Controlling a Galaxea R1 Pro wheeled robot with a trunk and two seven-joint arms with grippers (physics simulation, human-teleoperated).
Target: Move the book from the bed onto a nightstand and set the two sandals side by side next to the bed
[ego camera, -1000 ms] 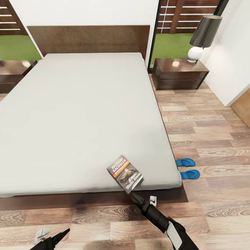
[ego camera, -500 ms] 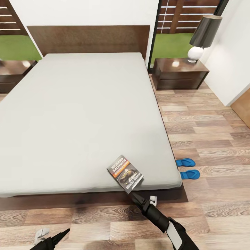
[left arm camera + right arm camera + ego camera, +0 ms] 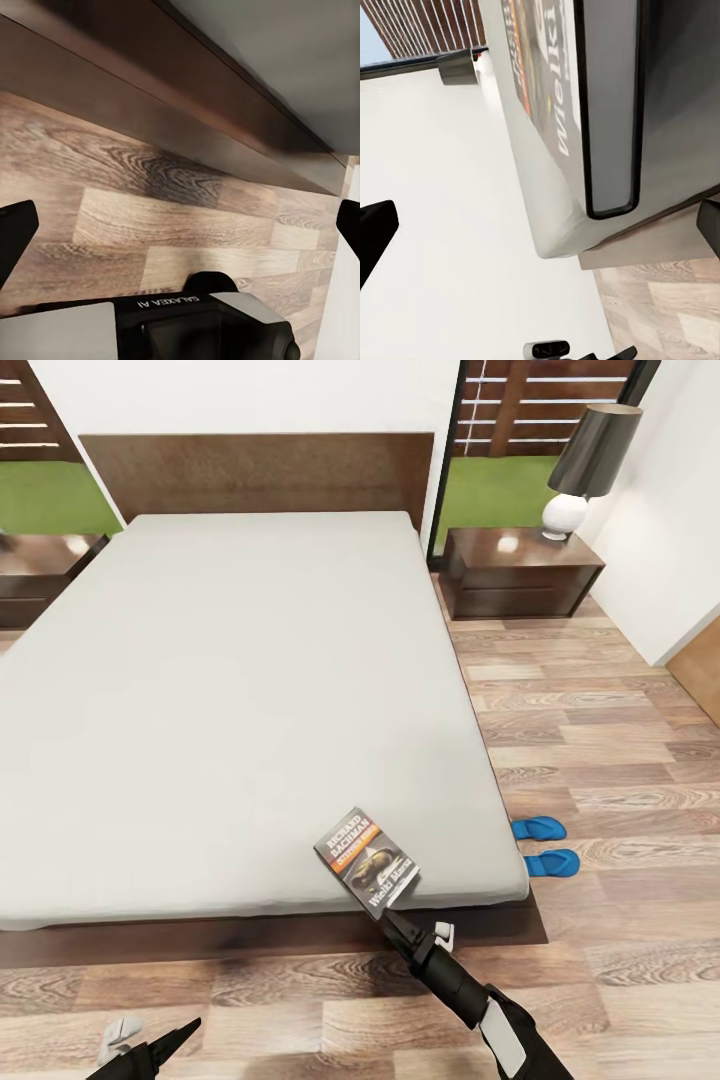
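Head view, book [image 3: 368, 862]: lies flat on the light-grey mattress of the bed [image 3: 230, 690], near its foot edge and toward its right corner; cover up, tilted
Head view, right tool [image 3: 400, 926]: black fingers reach up from the floor side to the foot edge of the bed, just below the book's near corner; touching or just short, cannot tell; fingers look spread
Head view, left tool [image 3: 150, 1050]: low over the plank floor, well apart from the book; released or clenched, cannot tell here
Head view, sandals [image 3: 545, 845]: two blue flip-flops on the floor beside the bed's right side, one just behind the other
Head view, nightstand [image 3: 520, 570]: right of the headboard, carrying a lamp [image 3: 585, 470]
Left wrist view, left tool [image 3: 180, 232]: fingertips at either edge, wide apart, released; wood floor and dark bed frame [image 3: 187, 112] ahead
Right wrist view, book [image 3: 547, 90]: close ahead on the mattress edge, between the spread, released fingertips [image 3: 375, 225] and beyond them
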